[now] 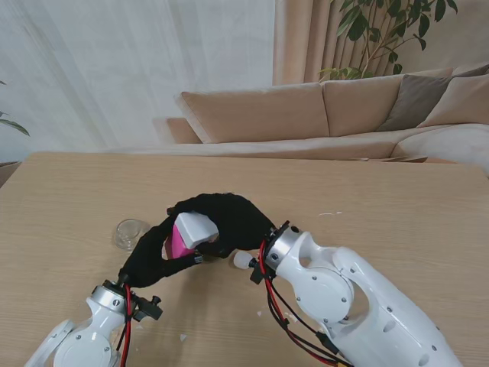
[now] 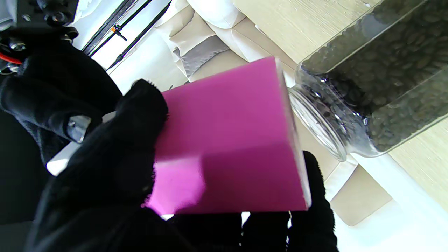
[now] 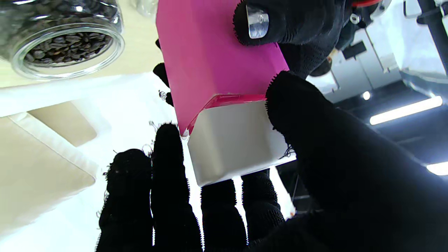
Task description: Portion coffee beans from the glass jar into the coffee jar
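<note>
Above the wooden surface (image 1: 397, 229), both robot hands, left (image 1: 149, 256) and right (image 1: 229, 218), pinch the rigid, light pink-and-white rectangular coffee jar (image 1: 187, 233). At its 3 o'clock, the heavy, fragile, slippery clear glass jar (image 1: 130, 233): grasp its body.

No text, label, brand, number or sign can be read in any view. The pink coffee jar (image 2: 231, 140) shows plain faces and its white lid (image 3: 234, 140) is bare. The glass jar (image 2: 378, 80) beside it seems unlabelled, though part of it is out of frame.
</note>
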Tool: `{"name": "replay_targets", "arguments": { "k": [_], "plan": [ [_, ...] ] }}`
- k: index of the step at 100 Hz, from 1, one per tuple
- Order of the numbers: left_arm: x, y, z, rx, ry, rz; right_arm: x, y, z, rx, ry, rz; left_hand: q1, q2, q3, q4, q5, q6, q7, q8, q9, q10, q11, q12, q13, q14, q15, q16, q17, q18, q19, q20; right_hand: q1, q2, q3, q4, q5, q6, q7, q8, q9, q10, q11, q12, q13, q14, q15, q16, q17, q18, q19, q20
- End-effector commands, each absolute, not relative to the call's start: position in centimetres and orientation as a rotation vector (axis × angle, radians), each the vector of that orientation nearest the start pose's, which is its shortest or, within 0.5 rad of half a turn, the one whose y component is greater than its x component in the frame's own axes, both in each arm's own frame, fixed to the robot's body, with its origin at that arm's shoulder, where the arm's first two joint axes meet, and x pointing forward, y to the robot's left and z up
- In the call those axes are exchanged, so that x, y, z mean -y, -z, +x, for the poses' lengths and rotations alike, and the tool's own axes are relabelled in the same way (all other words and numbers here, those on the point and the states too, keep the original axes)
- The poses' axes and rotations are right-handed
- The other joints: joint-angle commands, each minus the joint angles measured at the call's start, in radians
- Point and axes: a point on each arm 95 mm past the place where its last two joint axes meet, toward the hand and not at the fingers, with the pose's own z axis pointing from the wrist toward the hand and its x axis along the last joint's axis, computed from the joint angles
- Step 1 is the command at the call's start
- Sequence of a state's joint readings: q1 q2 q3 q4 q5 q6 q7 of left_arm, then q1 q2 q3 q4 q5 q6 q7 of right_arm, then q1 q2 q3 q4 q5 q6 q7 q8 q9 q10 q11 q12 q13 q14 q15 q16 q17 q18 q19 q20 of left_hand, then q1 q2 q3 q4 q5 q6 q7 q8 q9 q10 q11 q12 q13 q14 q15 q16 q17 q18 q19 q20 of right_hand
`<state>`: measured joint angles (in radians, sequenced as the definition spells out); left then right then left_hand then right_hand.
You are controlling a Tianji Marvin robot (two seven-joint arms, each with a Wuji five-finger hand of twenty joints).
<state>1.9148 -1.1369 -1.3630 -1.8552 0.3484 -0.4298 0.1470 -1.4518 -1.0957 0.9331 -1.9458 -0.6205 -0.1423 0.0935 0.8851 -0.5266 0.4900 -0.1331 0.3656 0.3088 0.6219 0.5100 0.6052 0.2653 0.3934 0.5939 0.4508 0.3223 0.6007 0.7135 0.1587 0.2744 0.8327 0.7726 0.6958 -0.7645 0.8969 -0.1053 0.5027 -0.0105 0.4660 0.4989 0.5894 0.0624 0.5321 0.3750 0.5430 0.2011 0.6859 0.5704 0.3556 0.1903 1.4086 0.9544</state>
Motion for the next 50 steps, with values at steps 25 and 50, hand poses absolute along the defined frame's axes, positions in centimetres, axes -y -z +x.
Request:
{"name": "replay_targets", "arguments": {
  "k": [25,50],
  "plan": [
    [0.9,29.5,30.6,-0.949,2.405,-1.542,-15.2,19.3,32.8,-1.72,-2.187,0.948,0.246,0.123,0.054,0.021,0.11,-0.085,0.186,0.045,0.156,-0.031,0.062,0.12,0.045,0.005,0.036,0.027,-0.003,0.005,0.076,-0.043,-0.23,0.111,-0.12,0.044,-0.221,-0.007,-0.168,-0.093,-0.243,-0.01,-0.124,-0.091,-0.203,0.003,-0.159,-0.058,-0.189,0.023,-0.143,0.02],
    [0.9,29.8,30.7,-0.91,2.434,-1.517,-15.3,19.1,32.4,-1.614,-2.094,1.051,0.256,0.12,0.048,0.022,0.116,-0.086,0.196,0.046,0.172,-0.03,0.056,0.13,0.052,0.007,0.042,0.028,0.002,0.01,0.087,-0.047,-0.448,0.284,-0.26,0.029,-0.12,0.278,-0.211,-0.034,-0.218,0.153,0.066,0.034,-0.167,0.05,-0.057,0.011,-0.158,0.054,-0.07,0.08]
  ]
}}
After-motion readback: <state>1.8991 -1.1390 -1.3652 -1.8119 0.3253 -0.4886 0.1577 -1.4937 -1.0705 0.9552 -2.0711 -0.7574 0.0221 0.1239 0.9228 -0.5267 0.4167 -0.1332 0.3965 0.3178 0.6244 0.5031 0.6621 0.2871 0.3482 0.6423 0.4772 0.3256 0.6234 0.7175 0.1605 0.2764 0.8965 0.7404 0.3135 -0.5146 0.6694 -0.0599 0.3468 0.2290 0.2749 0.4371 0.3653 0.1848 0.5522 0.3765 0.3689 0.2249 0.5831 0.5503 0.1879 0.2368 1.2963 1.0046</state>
